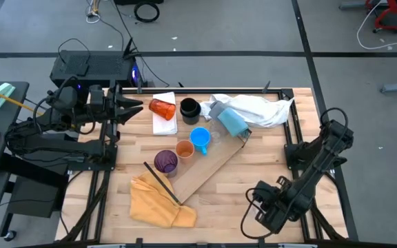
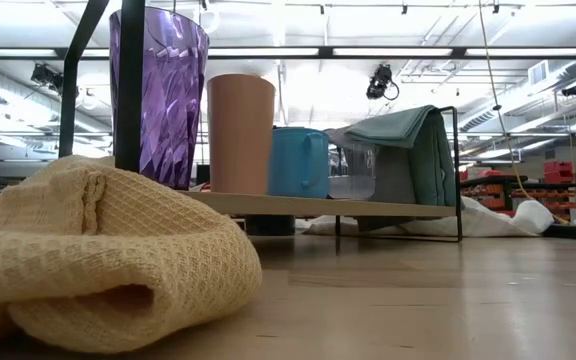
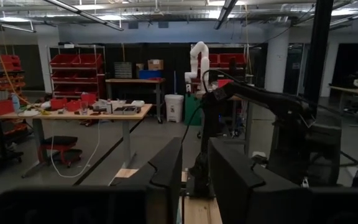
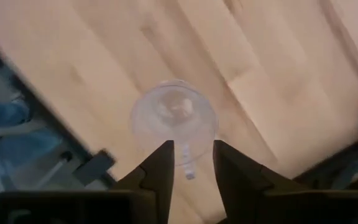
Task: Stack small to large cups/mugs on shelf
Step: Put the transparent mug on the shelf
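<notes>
From my station: purple cup (image 1: pixel 165 161), orange cup (image 1: pixel 185 149) and blue mug (image 1: pixel 200 138) stand in a row on the wooden shelf board (image 1: pixel 212 167). Red-orange tumbler (image 1: pixel 161 107) lies on the white pad (image 1: pixel 164 122) beside the board's far end; black mug (image 1: pixel 189 107) next to it. Right gripper (image 4: pixel 191 163) hangs near the table's (image 1: pixel 253 162) front right corner, fingers slightly parted, empty, over a clear cup (image 4: pixel 174 118). Left gripper (image 3: pixel 194 180) parked beside the pad, narrow gap, holding nothing.
</notes>
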